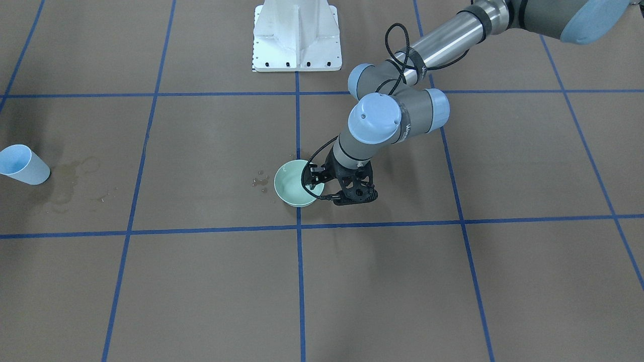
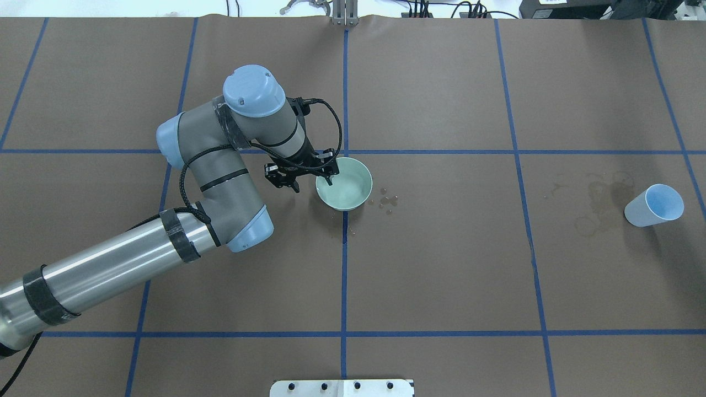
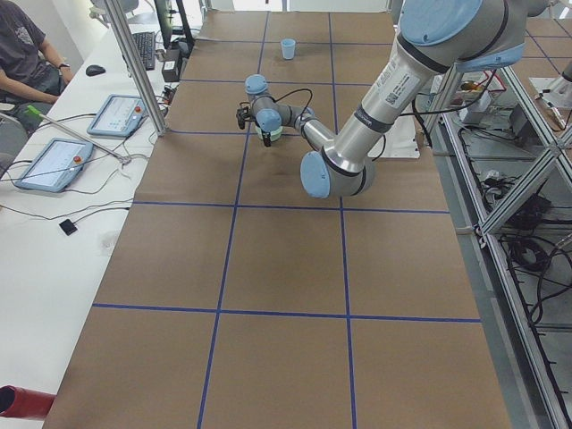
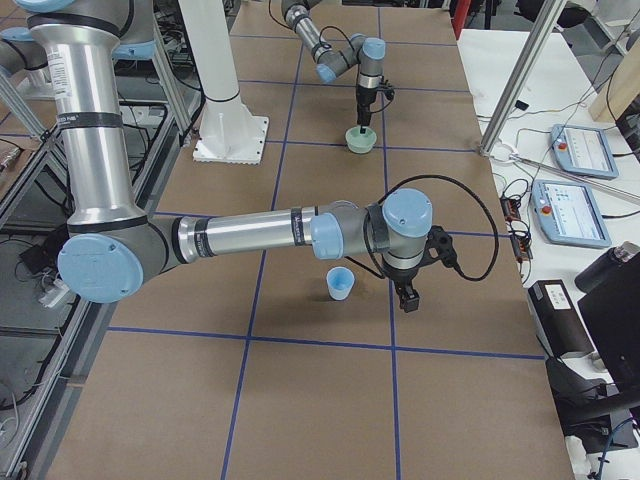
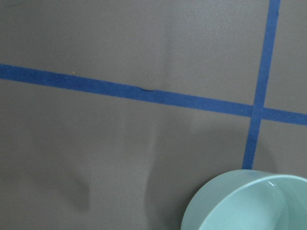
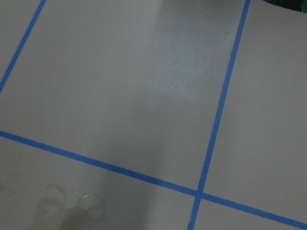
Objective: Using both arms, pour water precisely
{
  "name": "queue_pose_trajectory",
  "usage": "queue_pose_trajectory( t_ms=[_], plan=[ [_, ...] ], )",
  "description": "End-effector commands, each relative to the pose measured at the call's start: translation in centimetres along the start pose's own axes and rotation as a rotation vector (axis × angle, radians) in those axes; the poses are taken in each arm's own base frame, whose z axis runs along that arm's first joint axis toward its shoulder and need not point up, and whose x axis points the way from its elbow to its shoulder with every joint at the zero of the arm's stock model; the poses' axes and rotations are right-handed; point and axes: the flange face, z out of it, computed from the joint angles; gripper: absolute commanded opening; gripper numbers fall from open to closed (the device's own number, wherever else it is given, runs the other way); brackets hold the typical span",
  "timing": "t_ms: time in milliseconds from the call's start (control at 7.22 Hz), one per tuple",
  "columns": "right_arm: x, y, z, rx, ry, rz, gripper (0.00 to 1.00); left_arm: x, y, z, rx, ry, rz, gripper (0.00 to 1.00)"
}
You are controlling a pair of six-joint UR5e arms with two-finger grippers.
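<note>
Worktop (image 2: 441, 264): it is covered with brown paper and divided into squares by blue tape lines.
Left arm (image 2: 220, 165): it is stretched to the middle of the worktop, and its wrist is turned downward.
Right arm (image 4: 250, 232): it is seen only from the side, reaching high over the worktop.
Left jaws: they are set apart and pointed down. One finger (image 2: 329, 176) is placed at the rim of the bowl, while the other is outside it, over bare paper.
Right jaws: they are pointed down. They are wide apart.
Wet stain (image 2: 593, 204): dark rings are seen near the cup, on its side toward the left jaws.
Bowl (image 2: 353, 193): pale green and upright, it is found directly at the left jaws.
Cup (image 2: 653, 205): light blue and upright, it is placed lower than the right jaws, not touched by them, and well apart from the left jaws.
Water (image 2: 386, 199): small drops are scattered just beyond the bowl, on the side away from the left jaws. A pale sheen is also seen inside the bowl.
</note>
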Motion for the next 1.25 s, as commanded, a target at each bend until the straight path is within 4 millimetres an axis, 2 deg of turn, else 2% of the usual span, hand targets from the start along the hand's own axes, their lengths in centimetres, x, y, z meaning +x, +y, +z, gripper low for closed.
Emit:
queue_pose_trajectory(
  t_ms=[0, 277, 416, 554, 693, 831, 1109],
  plan=[
    [-0.2, 0.1, 0.1, -0.007, -0.028, 0.000, 1.00, 0.4, 0.1, -0.2, -0.001, 0.007, -0.017, 0.00],
    [-0.3, 0.0, 0.1, -0.011, -0.031, 0.006, 1.00, 0.9, 0.3, -0.9, 0.004, 0.034, -0.009, 0.00],
    [-0.3, 0.0, 0.1, -0.011, -0.031, 0.006, 1.00, 1.3, 0.0, -3.2, 0.020, 0.068, 0.001, 0.00],
    [-0.3, -0.1, 0.0, -0.010, -0.031, 0.005, 1.00, -0.1, -0.8, -6.1, 0.013, 0.102, 0.003, 0.00],
    [-0.3, -0.2, 0.0, -0.009, -0.030, 0.004, 1.00, -4.7, -2.2, -8.7, -0.049, 0.122, -0.012, 0.00],
    [-0.3, -0.2, 0.0, -0.009, -0.029, 0.004, 1.00, -10.9, -2.4, -11.1, -0.061, 0.133, 0.025, 0.00],
    [-0.4, -0.2, -0.1, -0.009, -0.029, 0.004, 1.00, -27.2, -2.4, -14.4, -0.057, 0.093, 0.150, 0.00]
  ],
)
